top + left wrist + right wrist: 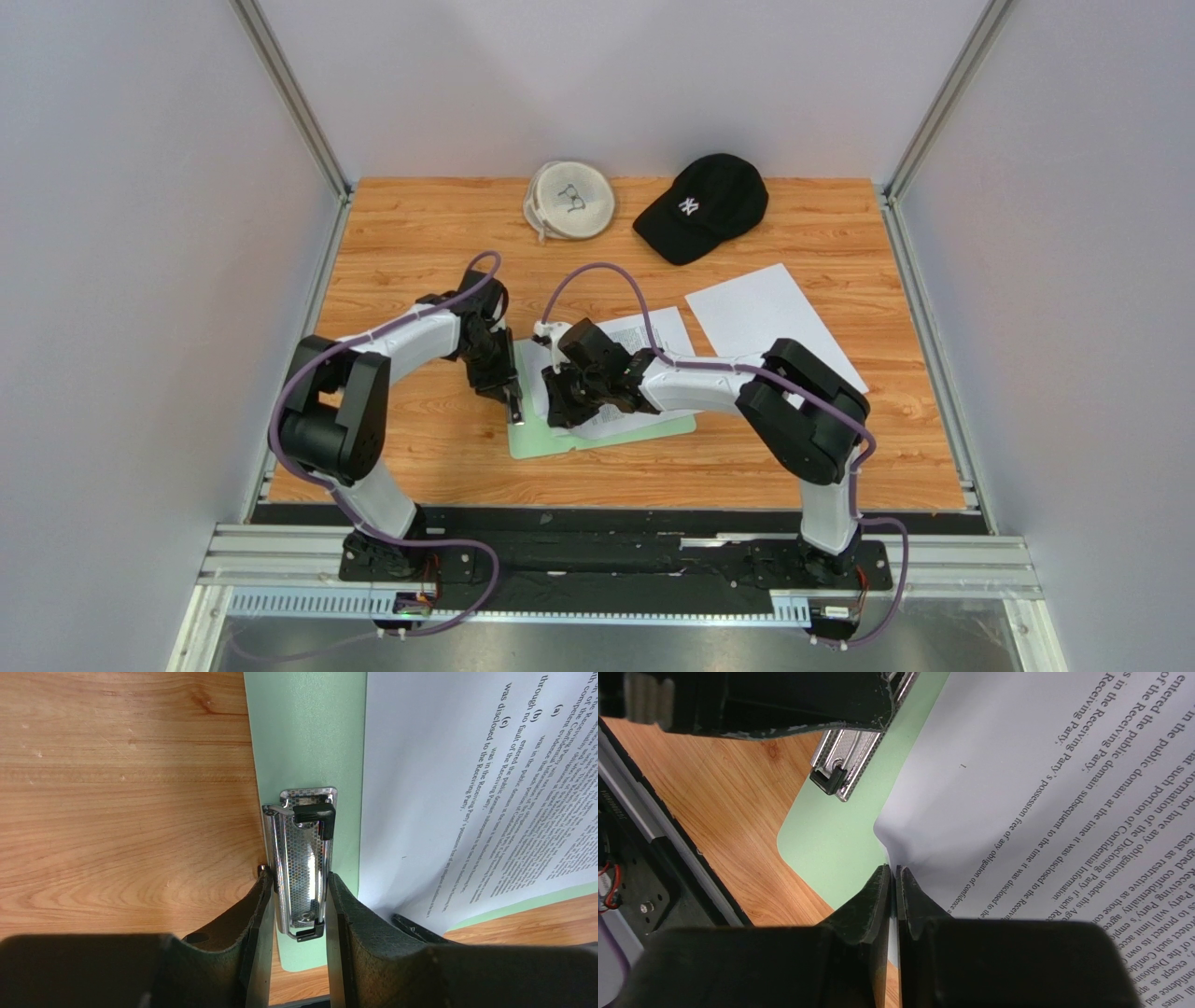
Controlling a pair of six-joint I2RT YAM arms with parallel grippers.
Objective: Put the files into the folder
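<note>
We tuck the files [1032, 777] into the folder [836, 833].
Left gripper [300, 885] squeezes the clip [303, 847], right gripper [893, 875] pinches the files; we should push them in straight.

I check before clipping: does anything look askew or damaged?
The printed white paper sheet lies beside the silver metal clip, not under it, on the pale green clipboard; its corner buckles where the right gripper pinches it.

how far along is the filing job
Done: one printed sheet lies on the folder. In hand: left gripper clamps the clip, right gripper pinches that sheet's edge. Left: sliding it under the clip, then the white sheet farther right.
</note>
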